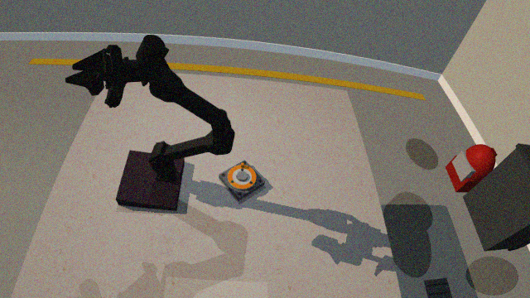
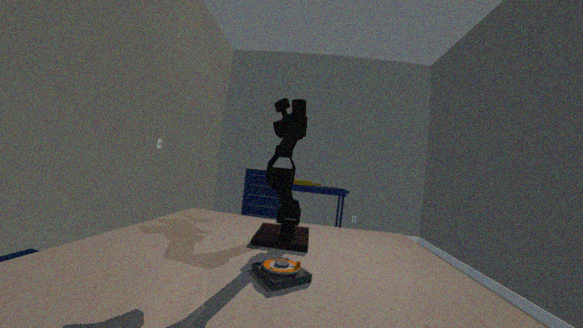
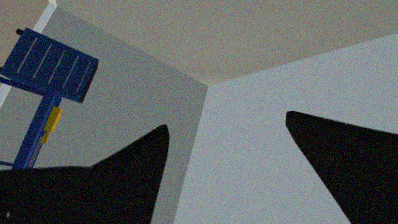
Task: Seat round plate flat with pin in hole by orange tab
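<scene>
Nothing of the job looks started: the round plate (image 1: 242, 176) sits on its base (image 1: 252, 191) near the middle of the tabletop, just beside the arm's stand, while the gripper (image 1: 79, 74), wide open and empty, is raised well apart near the far-left edge.

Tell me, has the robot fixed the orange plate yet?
Not yet. Nothing looks done: the plate sits on its base, untouched. The gripper is open, empty, raised far away, facing the walls. Left: reach down, turn the plate until the pin drops into its hole, then let go.
</scene>
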Available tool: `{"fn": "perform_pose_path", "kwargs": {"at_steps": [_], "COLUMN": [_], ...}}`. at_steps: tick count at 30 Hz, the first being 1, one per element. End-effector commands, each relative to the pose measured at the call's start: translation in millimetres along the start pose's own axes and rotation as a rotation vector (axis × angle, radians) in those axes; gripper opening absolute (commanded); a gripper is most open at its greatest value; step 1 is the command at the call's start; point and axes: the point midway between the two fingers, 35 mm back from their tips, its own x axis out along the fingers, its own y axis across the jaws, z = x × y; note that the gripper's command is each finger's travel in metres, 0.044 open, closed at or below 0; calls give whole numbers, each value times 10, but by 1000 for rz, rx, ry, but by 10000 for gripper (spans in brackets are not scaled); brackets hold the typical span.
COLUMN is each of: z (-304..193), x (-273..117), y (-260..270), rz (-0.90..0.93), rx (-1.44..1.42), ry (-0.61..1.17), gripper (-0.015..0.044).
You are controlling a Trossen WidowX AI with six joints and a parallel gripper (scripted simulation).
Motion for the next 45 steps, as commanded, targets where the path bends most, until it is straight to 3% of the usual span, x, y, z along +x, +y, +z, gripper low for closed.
{"fn": "perform_pose_path", "kwargs": {"at_steps": [1,10,15,19,29,32,35,40,42,45], "z": [-17,-750,-1200,-1387,-1648,-1581,-1517,-1162,-1097,-774], "x": [2,-224,-715,-1069,-2595,-3175,-3405,-4203,-4309,-4729], "y": [23,954,1485,1726,2210,2243,2218,2090,2068,1952], "rz": [9,325,453,504,521,445,378,95,60,-110], "rx": [8,344,572,670,980,1083,1131,1248,1252,1258], "ry": [7,385,713,893,1578,1841,1958,2369,2422,2647], "gripper": [374,137,6,0,0,0,0,0,0,0]}}
